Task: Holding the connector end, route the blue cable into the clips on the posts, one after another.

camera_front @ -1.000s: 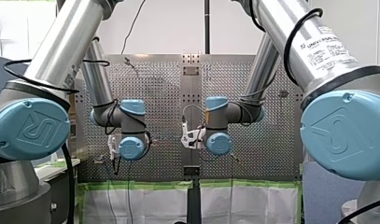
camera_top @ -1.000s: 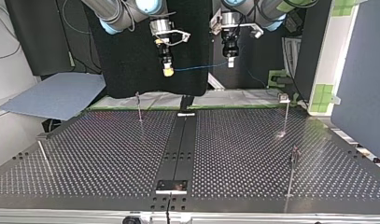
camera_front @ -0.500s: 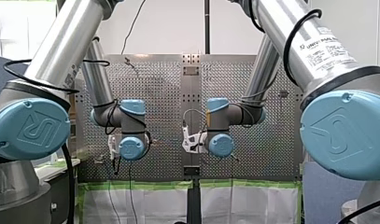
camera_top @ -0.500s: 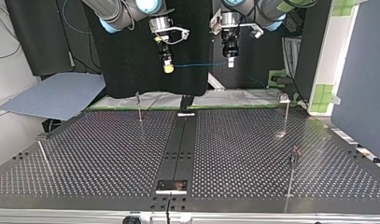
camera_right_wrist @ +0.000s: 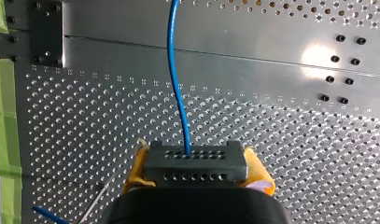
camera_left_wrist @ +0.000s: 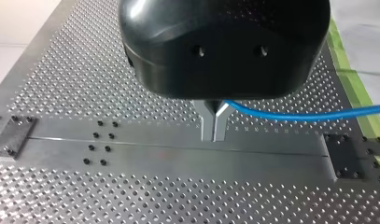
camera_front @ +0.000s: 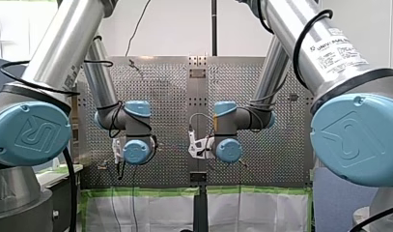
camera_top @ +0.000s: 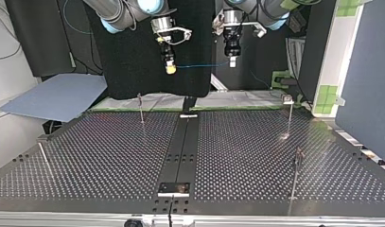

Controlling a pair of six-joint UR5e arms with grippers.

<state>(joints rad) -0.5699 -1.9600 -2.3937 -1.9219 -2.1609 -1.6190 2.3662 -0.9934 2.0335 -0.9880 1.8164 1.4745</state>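
In the top view both arms hang high above the perforated table (camera_top: 109, 156). My right gripper (camera_top: 170, 69), at that view's left, has yellow pads. My left gripper (camera_top: 232, 62) hangs to its right. The blue cable (camera_top: 199, 65) stretches almost level between them. In the right wrist view the yellow pads (camera_right_wrist: 137, 169) of my right gripper (camera_right_wrist: 197, 171) are shut on the dark connector (camera_right_wrist: 196, 163), and the blue cable (camera_right_wrist: 175, 70) leaves it straight ahead. In the left wrist view my left gripper (camera_left_wrist: 214, 137) has its metal fingers (camera_left_wrist: 207, 122) shut on the blue cable (camera_left_wrist: 295, 115), which trails off to one side.
Thin posts stand on the table: one at the back left (camera_top: 141, 108), one at the back right (camera_top: 290, 112), one at the near right (camera_top: 296, 172), one leaning at the near left (camera_top: 43, 157). A centre rail (camera_top: 181, 151) splits the table. Green tape (camera_left_wrist: 350, 79) edges it.
Both grippers have risen a little in the top view, my right one also shifting slightly left. The cable between them now lies more level. Both grips are unchanged.
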